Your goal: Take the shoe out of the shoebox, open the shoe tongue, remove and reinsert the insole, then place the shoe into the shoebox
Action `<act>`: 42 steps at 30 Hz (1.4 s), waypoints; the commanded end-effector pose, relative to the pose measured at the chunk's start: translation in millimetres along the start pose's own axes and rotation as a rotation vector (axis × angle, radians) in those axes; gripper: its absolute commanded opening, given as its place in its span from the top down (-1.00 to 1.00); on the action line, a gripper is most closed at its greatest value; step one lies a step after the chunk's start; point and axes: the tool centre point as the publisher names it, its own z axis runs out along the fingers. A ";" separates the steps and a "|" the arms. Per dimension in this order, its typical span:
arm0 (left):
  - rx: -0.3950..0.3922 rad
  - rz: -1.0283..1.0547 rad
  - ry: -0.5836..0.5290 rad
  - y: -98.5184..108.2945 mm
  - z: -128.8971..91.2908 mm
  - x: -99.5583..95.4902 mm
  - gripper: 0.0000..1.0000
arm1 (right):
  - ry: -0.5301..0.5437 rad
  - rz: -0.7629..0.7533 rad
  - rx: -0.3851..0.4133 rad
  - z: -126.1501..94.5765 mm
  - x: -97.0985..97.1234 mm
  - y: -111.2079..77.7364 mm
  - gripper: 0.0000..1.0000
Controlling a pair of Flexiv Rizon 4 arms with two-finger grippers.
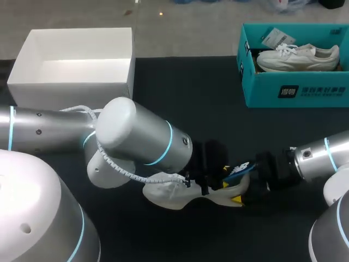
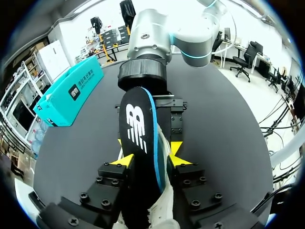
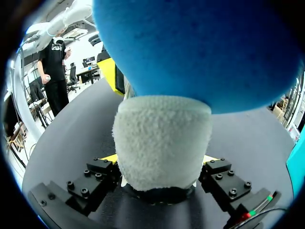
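The left gripper [image 2: 151,160] is closing at the white sneaker's opening, and the black, blue-edged insole [image 2: 138,133] is standing up between its fingers. Facing it, the right gripper [image 3: 159,162] is squeezing the sneaker's fleecy heel. The sneaker is resting on the dark tabletop [image 1: 191,103]. Well beyond the right gripper, the teal shoebox [image 1: 294,90] is holding a second sneaker [image 1: 297,57]. An open white box [image 1: 71,90] is sitting well beyond the left gripper.

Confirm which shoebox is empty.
The white cardboard shoebox at the table's far left; the teal cardboard shoebox on the right holds a white lace-up sneaker.
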 end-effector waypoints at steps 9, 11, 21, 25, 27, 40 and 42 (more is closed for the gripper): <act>-0.005 -0.031 -0.044 -3.1 -13.3 -1.8 1.00 | -0.003 0.000 0.003 5.6 1.2 -1.9 1.00; 0.026 -0.035 -0.045 -8.2 -26.2 -2.3 1.00 | -0.003 0.000 0.003 5.6 1.2 -1.9 1.00; 0.125 -0.045 -0.055 -29.1 -60.0 -27.2 1.00 | -0.003 0.000 0.003 5.6 1.2 -1.9 1.00; 0.134 -0.042 -0.045 -34.7 -53.3 -35.6 1.00 | -0.003 0.000 0.003 5.6 1.2 -1.9 1.00; 0.132 -0.039 -0.039 -36.7 -49.6 -37.8 1.00 | -0.003 0.000 0.003 5.6 1.2 -1.9 1.00; 0.419 -0.049 0.030 -92.2 -95.9 -58.5 1.00 | -0.003 0.000 0.003 5.6 1.2 -1.9 1.00; 0.450 -0.031 0.034 -106.2 -108.0 -62.6 1.00 | -0.003 0.000 0.003 5.6 1.2 -1.9 1.00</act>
